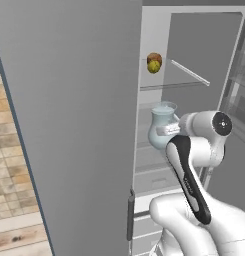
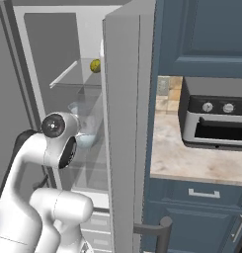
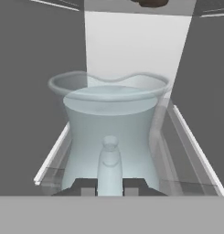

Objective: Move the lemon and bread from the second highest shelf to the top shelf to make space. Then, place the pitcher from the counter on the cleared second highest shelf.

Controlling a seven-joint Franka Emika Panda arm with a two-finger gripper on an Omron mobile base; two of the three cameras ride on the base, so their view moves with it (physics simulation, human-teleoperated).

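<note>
The pale blue translucent pitcher stands upright inside the open fridge, at the level of the second highest shelf. My gripper is shut on its handle, which rises between the two dark finger tips. Whether the pitcher's base rests on the shelf is hidden. On the glass top shelf sit the yellow lemon and, right behind it, the brown bread.
The grey fridge door stands open on the left, and the other door on the right. Lower fridge drawers lie under my arm. A toaster oven sits on the stone counter beyond.
</note>
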